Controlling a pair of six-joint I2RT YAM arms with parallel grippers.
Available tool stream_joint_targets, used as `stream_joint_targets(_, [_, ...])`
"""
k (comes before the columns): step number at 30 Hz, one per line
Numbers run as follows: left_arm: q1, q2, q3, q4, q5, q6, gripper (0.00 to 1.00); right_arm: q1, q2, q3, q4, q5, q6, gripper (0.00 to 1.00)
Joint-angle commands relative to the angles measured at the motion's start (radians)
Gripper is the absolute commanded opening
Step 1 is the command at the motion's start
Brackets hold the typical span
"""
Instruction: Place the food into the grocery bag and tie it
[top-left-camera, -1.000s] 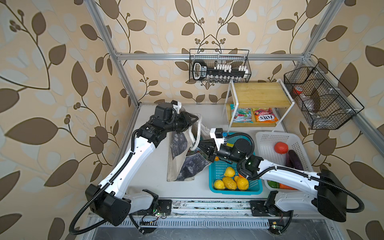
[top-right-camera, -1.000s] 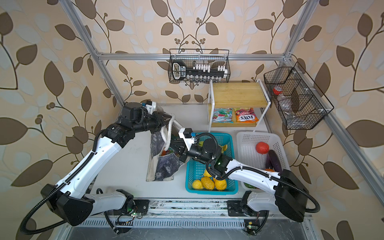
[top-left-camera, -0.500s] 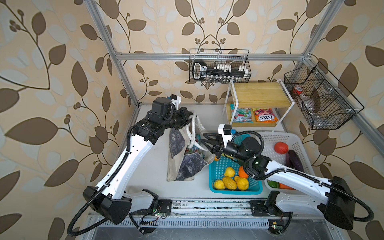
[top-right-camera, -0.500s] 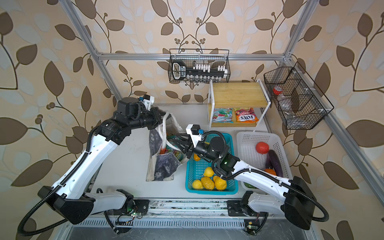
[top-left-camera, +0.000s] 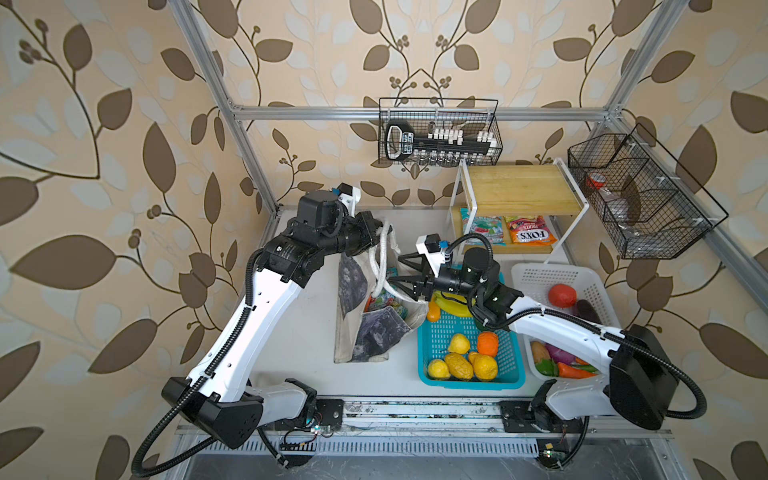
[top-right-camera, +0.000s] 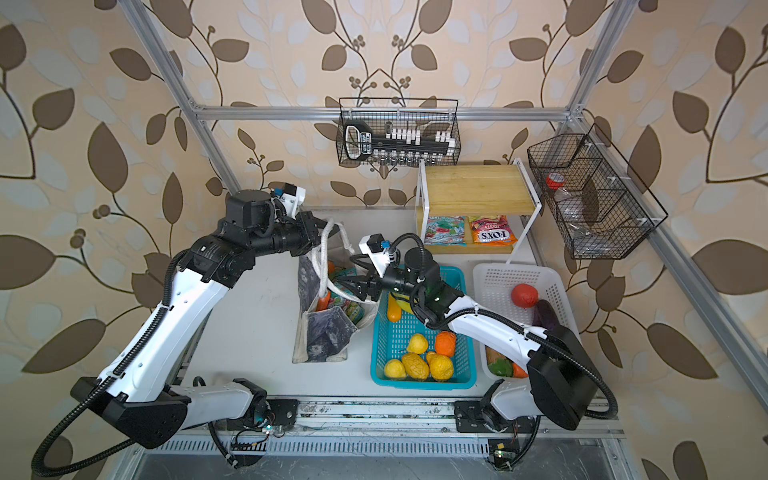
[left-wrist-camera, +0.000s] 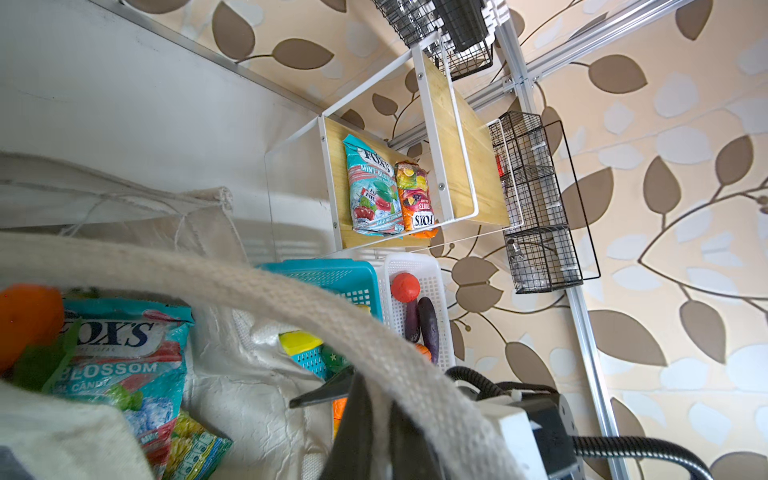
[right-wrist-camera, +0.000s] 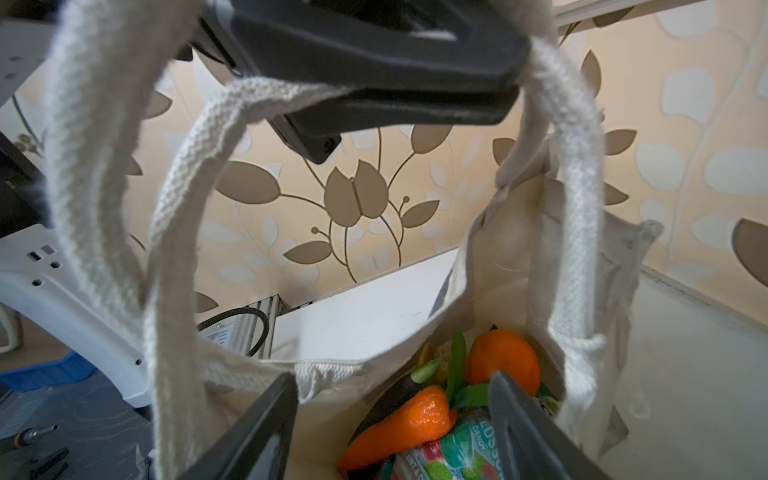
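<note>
Though loaded with carrot (right-wrist-camera: 399, 424), orange (right-wrist-camera: 503, 361) and slick candy packets (left-wrist-camera: 120, 357), looks light and floppy: soft canvas grocery bag (top-left-camera: 361, 332), slumped open just left of the blue basket (top-left-camera: 469, 384). Best taken by the thick white handles (right-wrist-camera: 174, 232), woven and unlikely to slip. Pinched at one handle by the left gripper (top-left-camera: 375, 237), shut tight, above the bag's far end; straddled at the mouth by the right gripper (top-left-camera: 400, 271), jaws spread wide, gripping nothing. Bare pale table (top-left-camera: 311, 340) left of the basket; leaf-papered walls (top-left-camera: 124, 166) close all round.
</note>
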Motion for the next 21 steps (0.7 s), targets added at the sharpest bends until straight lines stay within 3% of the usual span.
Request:
stream_joint_targets(1, [0.002, -0.059, 0.052, 0.040, 0.031, 0.067, 0.00, 0.017, 0.036, 0.068, 0.002, -0.132, -0.073, 0.75])
stream_joint_targets(6, [0.003, -0.117, -0.023, 0.070, -0.053, 0.128, 0.00, 0.064, 0.054, 0.069, 0.009, -0.171, -0.091, 0.79])
stream_joint_targets(10, [0.003, -0.129, -0.058, 0.097, -0.059, 0.136, 0.00, 0.090, 0.050, 0.066, -0.003, -0.162, -0.092, 0.83])
stream_joint_targets(12, [0.003, -0.128, -0.066, 0.104, -0.059, 0.141, 0.00, 0.095, 0.055, 0.073, -0.007, -0.161, -0.090, 0.91])
stream_joint_targets(13, [0.003, -0.128, -0.072, 0.110, -0.058, 0.141, 0.00, 0.103, 0.062, 0.082, -0.016, -0.150, -0.099, 1.00])
stream_joint_targets(21, [0.003, -0.169, -0.151, 0.170, -0.076, 0.160, 0.00, 0.150, 0.159, 0.110, 0.087, -0.164, -0.183, 0.93])
